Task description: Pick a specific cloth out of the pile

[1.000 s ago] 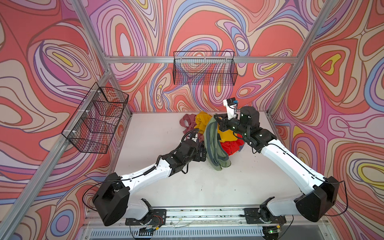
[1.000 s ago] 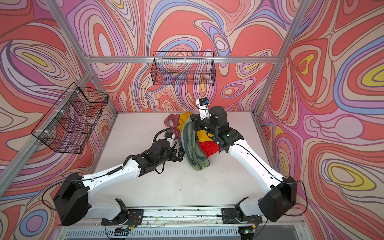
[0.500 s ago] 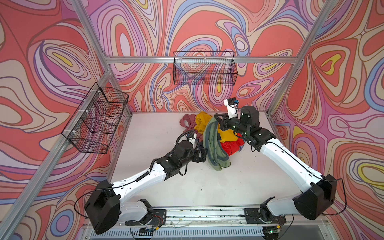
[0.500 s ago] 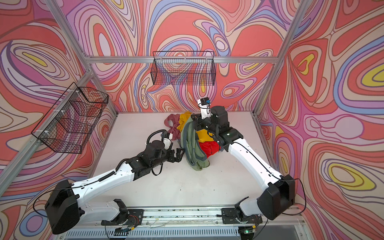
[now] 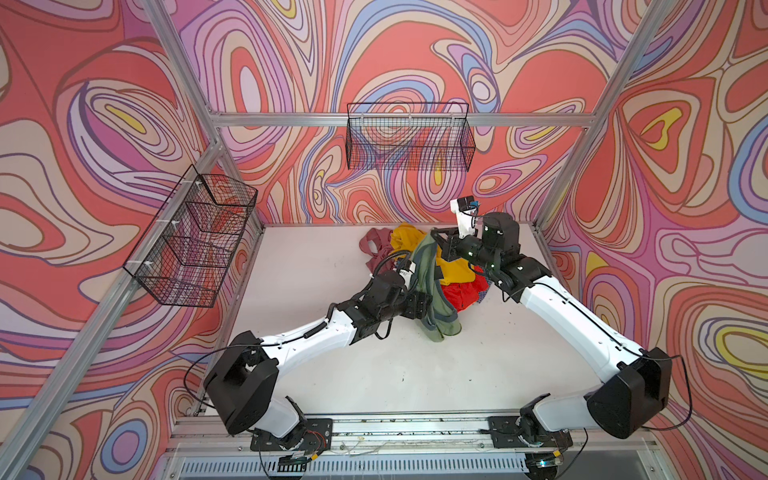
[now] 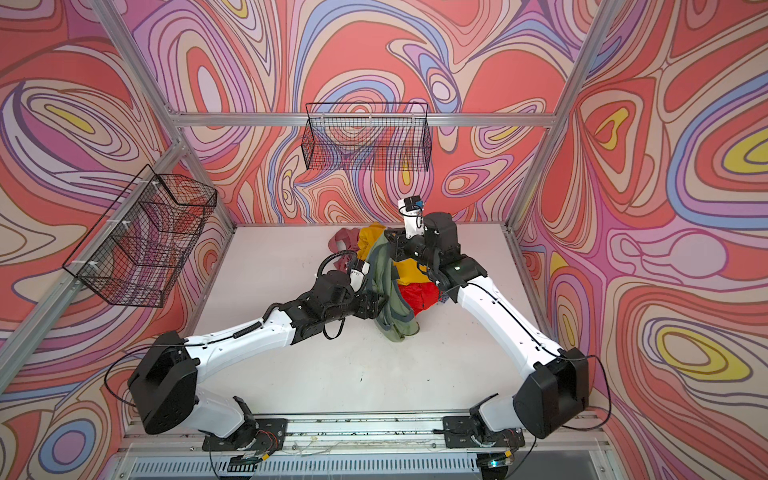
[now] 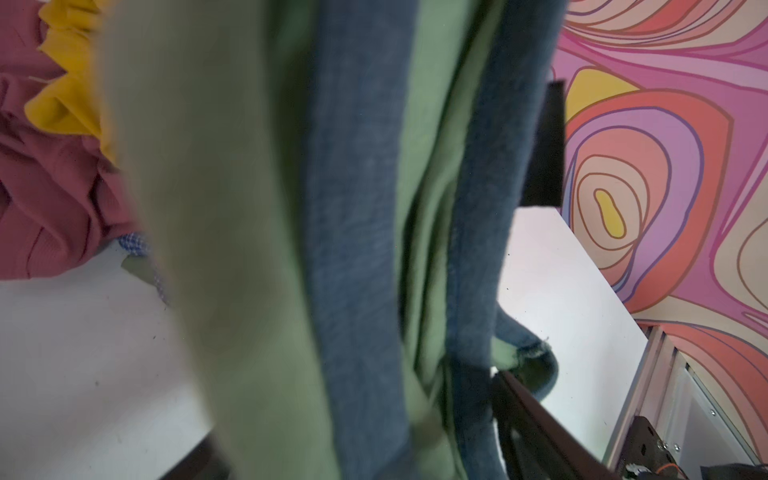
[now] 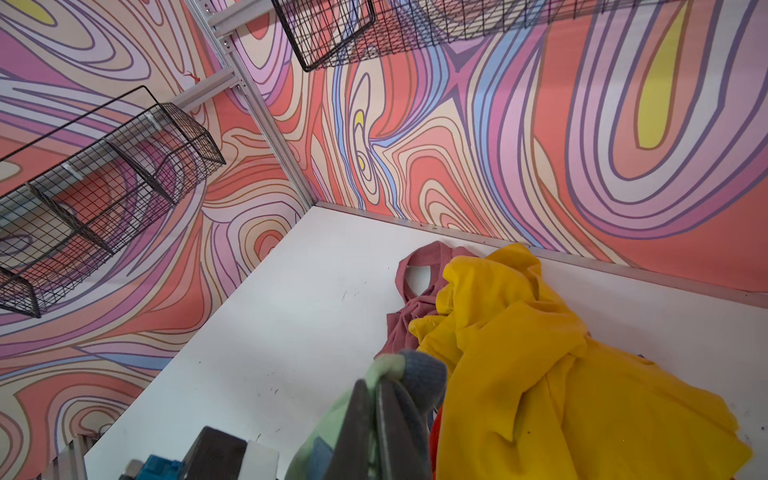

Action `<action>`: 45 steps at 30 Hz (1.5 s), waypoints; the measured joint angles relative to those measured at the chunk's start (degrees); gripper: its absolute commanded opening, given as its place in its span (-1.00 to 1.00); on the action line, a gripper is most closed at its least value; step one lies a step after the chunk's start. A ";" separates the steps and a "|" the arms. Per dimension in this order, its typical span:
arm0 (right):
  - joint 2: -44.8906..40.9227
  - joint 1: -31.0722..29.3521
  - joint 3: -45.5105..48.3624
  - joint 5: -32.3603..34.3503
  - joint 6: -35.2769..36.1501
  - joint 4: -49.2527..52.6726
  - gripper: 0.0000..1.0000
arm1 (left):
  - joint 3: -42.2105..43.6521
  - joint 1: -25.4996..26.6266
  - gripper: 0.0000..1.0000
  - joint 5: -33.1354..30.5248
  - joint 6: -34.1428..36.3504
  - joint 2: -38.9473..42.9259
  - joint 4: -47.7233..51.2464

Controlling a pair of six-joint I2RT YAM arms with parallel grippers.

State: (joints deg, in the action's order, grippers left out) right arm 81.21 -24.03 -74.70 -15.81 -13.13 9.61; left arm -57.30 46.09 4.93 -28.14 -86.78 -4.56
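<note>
Olive-green cloth, soft and slightly fuzzy, edged with grey-blue trim bands. Drawn up into long lengthwise folds, with two trim bands running side by side down them in the left wrist view. Top end pinched between the closed fingers of the right gripper, raised over the pile. Bottom end hanging just above the white table in front of that heap. Left gripper at the cloth's lower half, jaws apart on either side of the folds; impossible to tell whether pressing them. Behind and beside the cloth: mustard-yellow garment, bright red garment, dusty pink garment, a scrap of blue check. Wire basket on the back wall, well apart.
</note>
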 measured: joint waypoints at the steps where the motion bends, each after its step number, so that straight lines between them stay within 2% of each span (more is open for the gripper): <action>1: 0.00 0.44 0.46 -0.11 -0.09 0.00 -1.00 | -0.42 0.00 -0.16 0.04 0.26 -0.33 -0.04; 5: 0.00 3.30 3.23 -0.09 -0.79 -0.15 -1.00 | -1.25 0.00 -1.00 0.48 1.20 -0.39 -0.07; 7: 0.00 4.44 4.76 -0.04 -1.18 -0.17 -1.00 | -1.88 0.02 -1.00 0.70 1.81 -0.28 0.11; 9: 0.00 4.96 6.03 0.09 -1.66 -0.09 -0.62 | -3.02 0.02 -1.00 1.07 2.03 0.07 0.83; 11: 0.00 5.01 6.88 0.46 -2.27 -0.04 -0.09 | -4.26 0.02 -1.00 1.25 2.01 1.03 1.95; 14: 0.00 5.01 7.74 1.40 -2.54 -0.35 0.45 | -5.88 0.02 -1.00 1.09 1.97 3.93 4.13; 16: 0.00 5.01 8.72 1.99 -2.62 -0.98 0.62 | -6.88 0.02 -1.00 0.76 1.81 6.36 5.88; 20: 0.00 5.01 12.28 3.78 -3.23 -2.73 0.81 | -8.68 0.02 -1.00 -0.55 1.49 10.93 9.92; 22: 0.00 5.01 14.69 4.72 -3.87 -3.82 0.87 | -9.79 0.02 -1.00 -1.51 1.44 12.57 12.15; 28: 0.02 5.01 20.81 5.07 -6.21 -7.67 0.89 | -11.67 0.02 -1.00 -4.24 1.55 15.54 16.87; 45: 9.18 5.01 24.46 5.60 -8.70 -14.84 0.89 | -19.65 0.02 -1.00 -6.80 3.74 16.26 25.09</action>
State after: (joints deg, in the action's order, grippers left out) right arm 90.39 -19.03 -50.24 -10.22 -21.82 -5.23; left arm -76.95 46.11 -1.87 -24.40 -70.52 20.53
